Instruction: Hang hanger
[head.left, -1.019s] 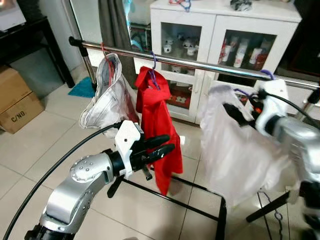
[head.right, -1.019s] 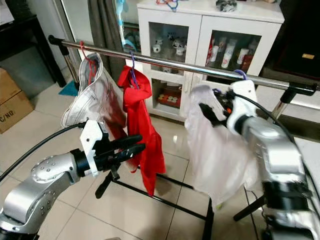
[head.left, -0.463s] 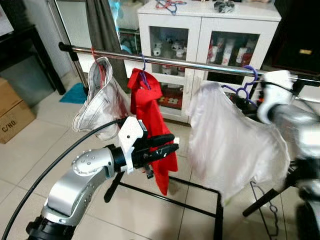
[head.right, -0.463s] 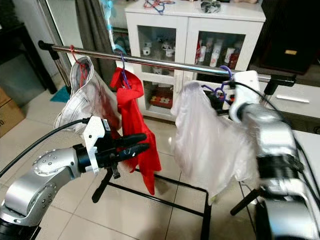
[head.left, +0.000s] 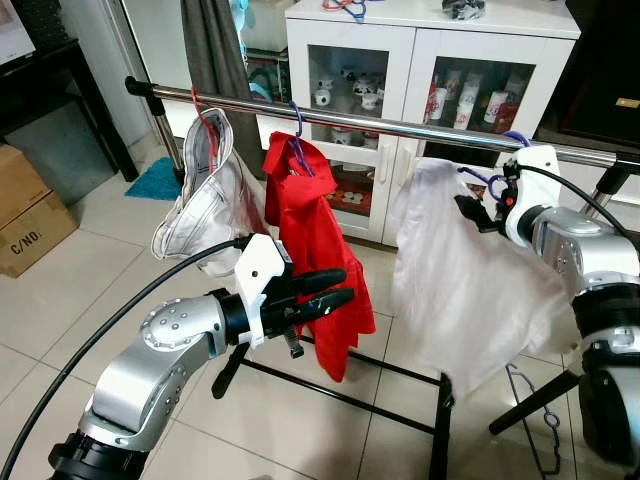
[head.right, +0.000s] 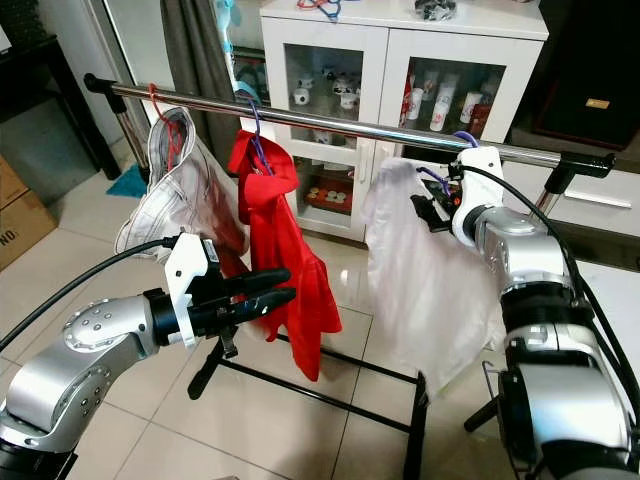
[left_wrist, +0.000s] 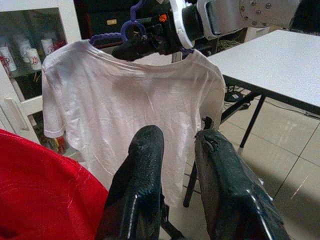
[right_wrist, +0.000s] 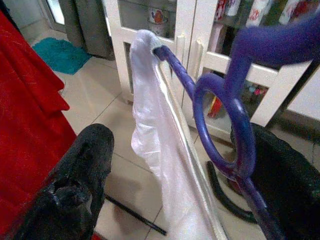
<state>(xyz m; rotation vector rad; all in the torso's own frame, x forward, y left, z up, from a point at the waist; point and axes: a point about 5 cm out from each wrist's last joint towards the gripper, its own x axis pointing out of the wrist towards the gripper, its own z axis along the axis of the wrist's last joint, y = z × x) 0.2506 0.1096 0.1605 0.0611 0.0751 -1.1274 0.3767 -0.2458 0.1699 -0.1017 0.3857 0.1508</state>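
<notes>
At the right of the frame, the purple hanger carrying the white T-shirt is hung from the chrome rail. Around it is the open right claw, whose fingers are seen on either side of the hanger's neck in the wrist view. At centre, a red garment is hung on its own purple hanger, with a grey-white garment beside it at upper left. In the lower centre, the left claw is held out level, slightly open and empty, in front of the red garment. A white glass-door cabinet is seen behind.
</notes>
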